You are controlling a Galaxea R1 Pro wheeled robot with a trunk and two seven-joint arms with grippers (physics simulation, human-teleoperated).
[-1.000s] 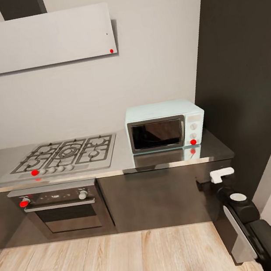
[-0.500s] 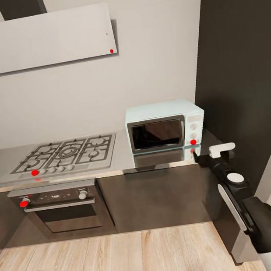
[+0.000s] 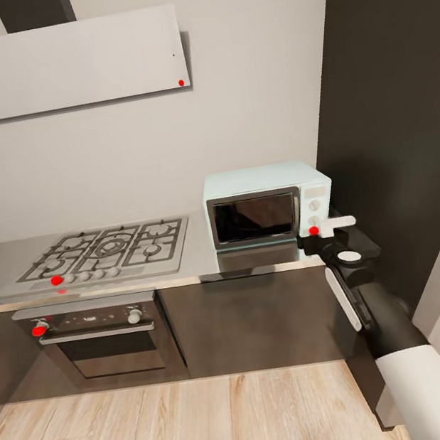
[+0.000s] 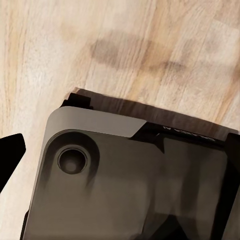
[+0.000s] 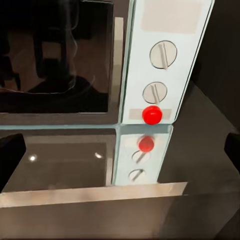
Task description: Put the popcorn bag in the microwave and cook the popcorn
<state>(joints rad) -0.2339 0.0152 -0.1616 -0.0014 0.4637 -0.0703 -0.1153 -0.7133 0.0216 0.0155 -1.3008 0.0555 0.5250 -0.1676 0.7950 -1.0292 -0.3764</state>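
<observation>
A kitchen: gas hob (image 3: 100, 254), built-in oven (image 3: 100, 337), microwave (image 3: 268, 204).

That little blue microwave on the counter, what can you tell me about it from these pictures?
The microwave is a small pale blue box standing upright on the grey countertop, close to the dark tall unit on its right. Its dark glass door is shut and mirrors the room. Beside the door, a pale panel carries two round knobs and a red dot. The shiny worktop reflects its front. The right claw hovers just before the panel; whether it touches is unclear.

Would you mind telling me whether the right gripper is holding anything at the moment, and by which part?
Nothing is held: the right gripper hangs bare by the microwave, near its red dot.
</observation>
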